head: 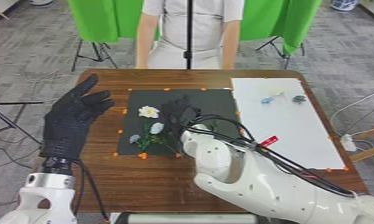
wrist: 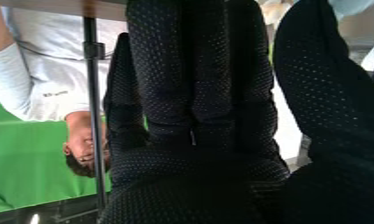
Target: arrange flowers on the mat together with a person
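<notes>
Far left, head view: left hand (head: 66,122) over the left edge of the brown table (head: 121,180), fingers extended, thumb spread away, nothing in it. Next, the black mat (head: 216,100), orange marks (head: 143,156) around its edge. On it, left part: a blue flower (head: 135,138), a white flower (head: 149,111) farther up, a pale blue flower (head: 157,128) below that, green stems and leaves near them, tangled, ends hard to trace. Right hand (head: 179,112) over the mat beside these, black on black, outline hard to make out, part of the mat hidden under it. Wrist view has its fingers straight, tips cut off, thumb apart with a gap; no grip on anything visible. Pale thing (wrist: 348,6) by the thumb there is cut off, can't tell what. Red label (head: 270,141) on the right arm's cables, print too small. Farther right, white sheet (head: 281,135), partly behind that arm, with a light blue flower (head: 267,100), a cream flower (head: 277,92) and a grey-blue flower (head: 299,99).
</notes>
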